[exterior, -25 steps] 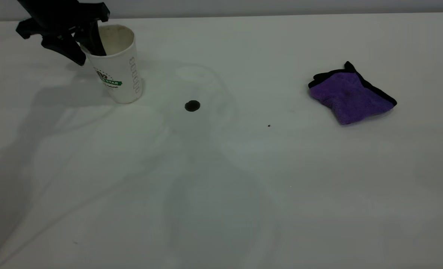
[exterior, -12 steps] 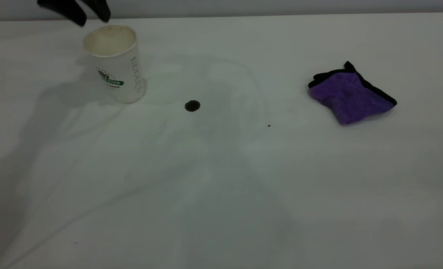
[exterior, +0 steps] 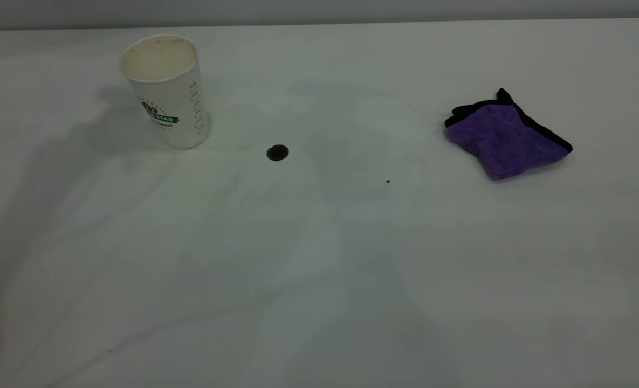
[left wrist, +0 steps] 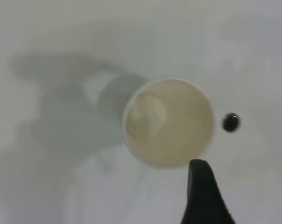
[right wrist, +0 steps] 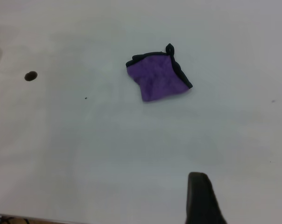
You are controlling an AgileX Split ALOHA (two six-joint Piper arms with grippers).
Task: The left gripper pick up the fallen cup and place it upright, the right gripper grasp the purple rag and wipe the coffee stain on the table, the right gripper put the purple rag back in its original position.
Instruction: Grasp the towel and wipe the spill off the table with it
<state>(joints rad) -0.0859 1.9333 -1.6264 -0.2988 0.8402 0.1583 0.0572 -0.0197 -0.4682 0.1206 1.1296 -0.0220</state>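
We judge the purple rag [right wrist: 158, 78] comes next: it lies flat on the table [exterior: 319, 269], well ahead of our right gripper [right wrist: 202, 198], the coffee stain [right wrist: 31, 75] farther off beside it. That gripper is partly open. The cup [exterior: 165, 89] stands upright.

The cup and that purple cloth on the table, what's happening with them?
Nothing is being held right now. The cup stands upright on the table, and the left end effector hangs right above its open mouth. The coffee stain is not wiped yet. The purple rag lies off to the side, untouched, with the right end effector high above the table, well away from it.
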